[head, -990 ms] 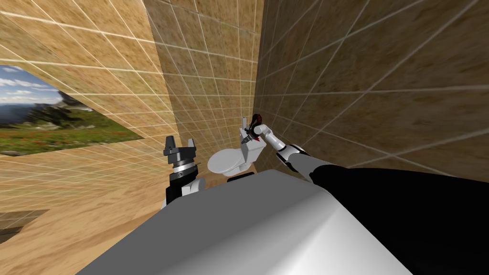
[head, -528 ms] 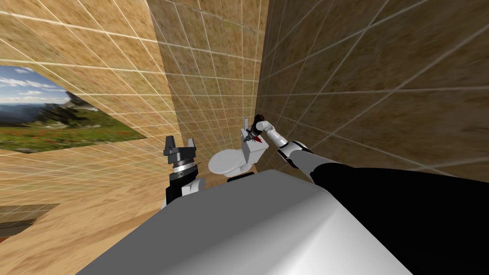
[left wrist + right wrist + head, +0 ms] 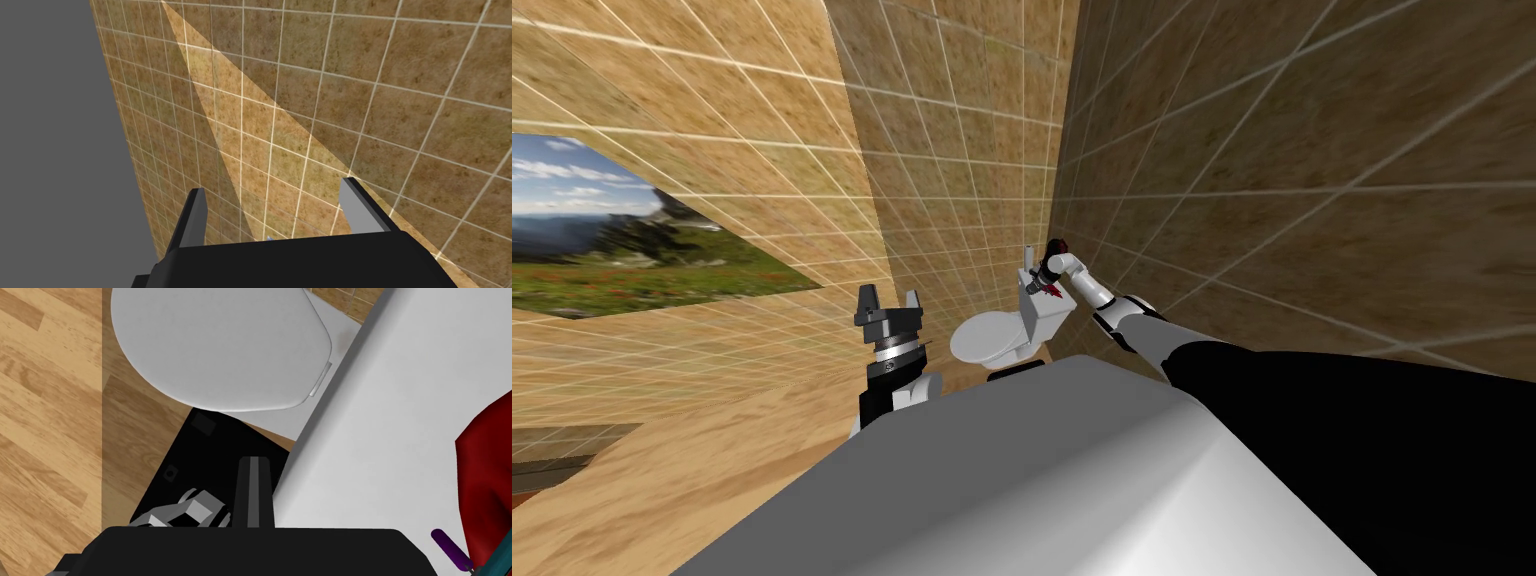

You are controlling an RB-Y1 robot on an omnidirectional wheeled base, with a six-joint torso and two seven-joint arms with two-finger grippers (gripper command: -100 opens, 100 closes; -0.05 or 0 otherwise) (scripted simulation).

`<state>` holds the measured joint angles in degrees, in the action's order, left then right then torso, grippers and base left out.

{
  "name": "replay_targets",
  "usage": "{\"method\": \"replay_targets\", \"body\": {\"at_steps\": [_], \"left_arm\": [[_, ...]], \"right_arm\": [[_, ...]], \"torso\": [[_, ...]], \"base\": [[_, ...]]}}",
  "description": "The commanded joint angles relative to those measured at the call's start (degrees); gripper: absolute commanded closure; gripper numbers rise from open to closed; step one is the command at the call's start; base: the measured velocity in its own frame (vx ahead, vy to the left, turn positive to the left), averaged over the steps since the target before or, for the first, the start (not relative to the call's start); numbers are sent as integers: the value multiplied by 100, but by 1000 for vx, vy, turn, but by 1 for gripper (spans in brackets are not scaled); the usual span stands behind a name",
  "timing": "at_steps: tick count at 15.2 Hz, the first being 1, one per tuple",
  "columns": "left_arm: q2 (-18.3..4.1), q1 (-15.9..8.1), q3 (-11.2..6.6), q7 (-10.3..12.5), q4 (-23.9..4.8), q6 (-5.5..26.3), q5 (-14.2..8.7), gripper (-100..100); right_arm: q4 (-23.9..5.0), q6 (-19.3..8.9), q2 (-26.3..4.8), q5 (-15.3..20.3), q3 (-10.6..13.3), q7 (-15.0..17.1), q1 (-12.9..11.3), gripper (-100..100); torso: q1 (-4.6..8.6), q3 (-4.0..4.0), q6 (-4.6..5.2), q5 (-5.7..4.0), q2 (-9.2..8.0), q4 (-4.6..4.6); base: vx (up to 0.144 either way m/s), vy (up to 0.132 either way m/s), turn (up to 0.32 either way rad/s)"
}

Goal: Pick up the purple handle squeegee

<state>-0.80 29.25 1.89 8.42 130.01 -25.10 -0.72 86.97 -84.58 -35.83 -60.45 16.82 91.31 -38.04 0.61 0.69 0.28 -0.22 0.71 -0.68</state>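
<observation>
Right gripper closed over the toilet tank, squeegee beside it, ungrasped

The left gripper (image 3: 887, 303) is held upright left of the toilet (image 3: 990, 338), well apart from it, and its fingers (image 3: 361, 207) are spread wide with only a tiled wall (image 3: 350, 100) seen between them. The right gripper (image 3: 254, 467) is reached out above the white tank lid (image 3: 400, 413), and its two fingers are pressed flat together with nothing caught between them. Beyond their tips the closed toilet seat (image 3: 220, 343) is seen, with wooden floor (image 3: 45, 413) to one side. The squeegee's purple handle (image 3: 448, 546) is found on the tank lid, off to the side of the closed fingers and near the gripper's body, just beside a red thing (image 3: 487, 478).
</observation>
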Motion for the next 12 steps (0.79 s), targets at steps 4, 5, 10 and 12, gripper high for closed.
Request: {"method": "replay_targets", "body": {"at_steps": [4, 5, 10, 12], "left_arm": [[-1, 1, 0, 0, 0, 0, 0, 0], [-1, 1, -1, 0, 0, 0, 0, 0], [-1, 1, -1, 0, 0, 0, 0, 0], [-1, 0, 0, 0, 0, 0, 0, 0]], "right_arm": [[200, -102, 183, 423, -142, 286, 242, -100], [234, -118, 218, 491, -167, 327, 282, -100], [455, -258, 363, 928, -310, 629, 522, -100], [494, -338, 302, 1038, -324, 753, 557, -100]], "torso": [[18, 17, -1, -4, 31, -6], [23, 23, -1, -5, 41, -9], [21, 24, 0, -5, 41, -10], [22, 18, -1, -6, 29, -8]], "base": [[80, -41, 69], [114, -56, 64], [90, -47, 59], [15, -32, 84]]}}
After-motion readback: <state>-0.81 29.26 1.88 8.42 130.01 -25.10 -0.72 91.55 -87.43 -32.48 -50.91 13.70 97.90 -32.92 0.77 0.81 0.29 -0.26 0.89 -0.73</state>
